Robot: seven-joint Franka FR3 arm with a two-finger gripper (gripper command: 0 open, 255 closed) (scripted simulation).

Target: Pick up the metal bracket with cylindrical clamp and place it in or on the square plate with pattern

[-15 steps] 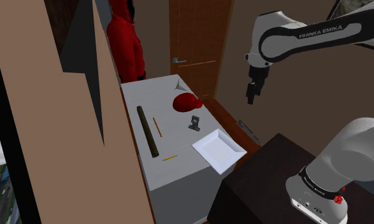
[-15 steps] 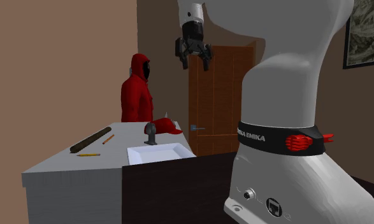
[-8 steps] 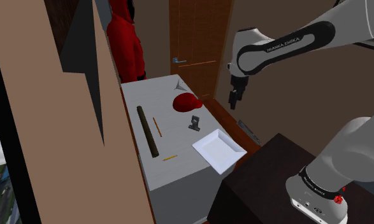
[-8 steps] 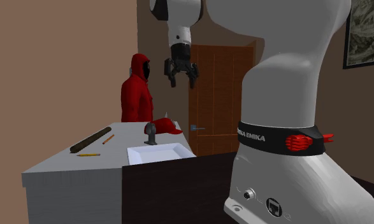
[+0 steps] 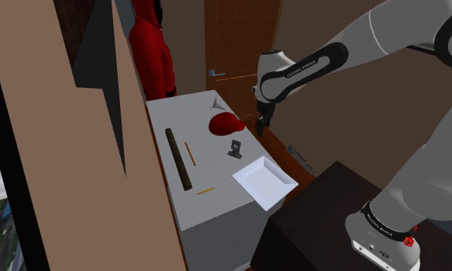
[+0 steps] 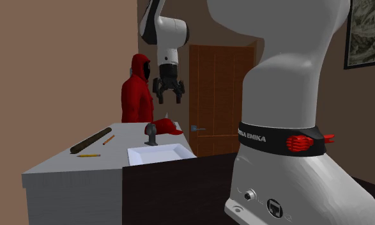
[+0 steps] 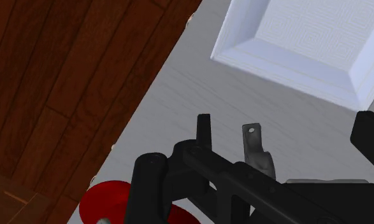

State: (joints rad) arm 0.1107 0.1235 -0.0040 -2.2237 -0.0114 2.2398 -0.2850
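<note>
On the table (image 5: 216,209), between a red cap (image 5: 226,122) and the white square plate (image 5: 264,182), the metal bracket (image 5: 235,148) stands untouched while the claw (image 6: 168,98) hangs spread above, seemingly the approach step, calling next for lowering around the bracket.

On the desk (image 7: 179,95), the bracket (image 7: 258,153) lies below the fingers (image 7: 204,130), in line with their gap; the plate (image 7: 306,44) lies beyond their tips, the cap (image 7: 106,200) behind them.
</note>
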